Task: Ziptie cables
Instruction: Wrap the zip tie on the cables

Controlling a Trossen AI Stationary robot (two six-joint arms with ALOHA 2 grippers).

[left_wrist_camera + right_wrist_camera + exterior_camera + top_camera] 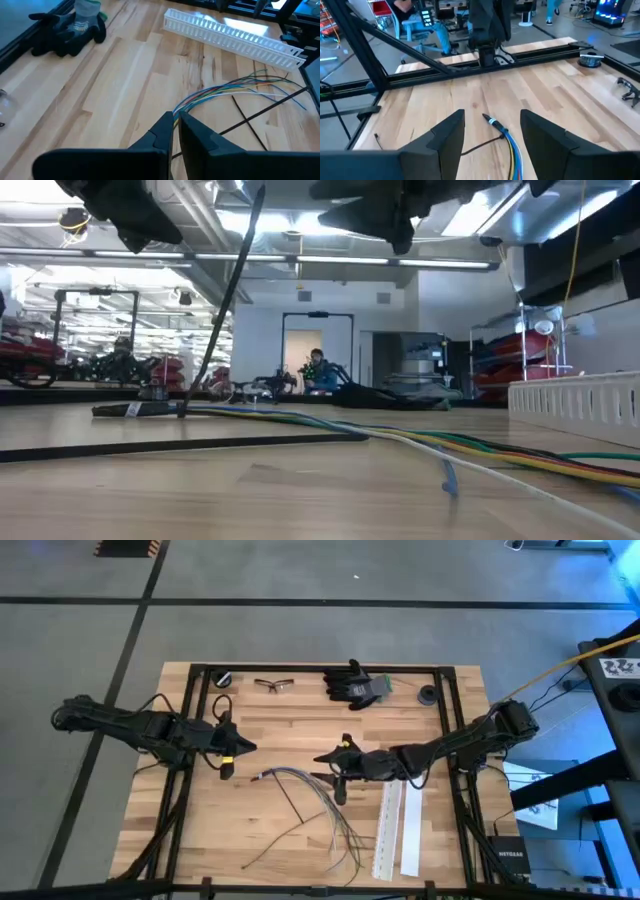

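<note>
Tabletop holds cables (310, 795) between slightly open left pincer (244, 748) and open right pincer (325, 766), white strips (397, 828) beside.

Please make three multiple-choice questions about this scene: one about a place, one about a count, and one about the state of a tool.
1. Where do the black gloves lie on the table?
A. at the far edge
B. on the white strips
C. under the left arm

2. How many white perforated strips lie on the table?
A. one
B. two
C. four

3. In what state is the right tool?
A. shut on a glove
B. shut on nothing
C. open above the bundled end of the cables

Answers:
1 A, the high view shows them beside the glasses.
2 A, the strip beside it is smooth.
3 C, the right wrist view shows its fingers wide apart, the cable end between them.
</note>
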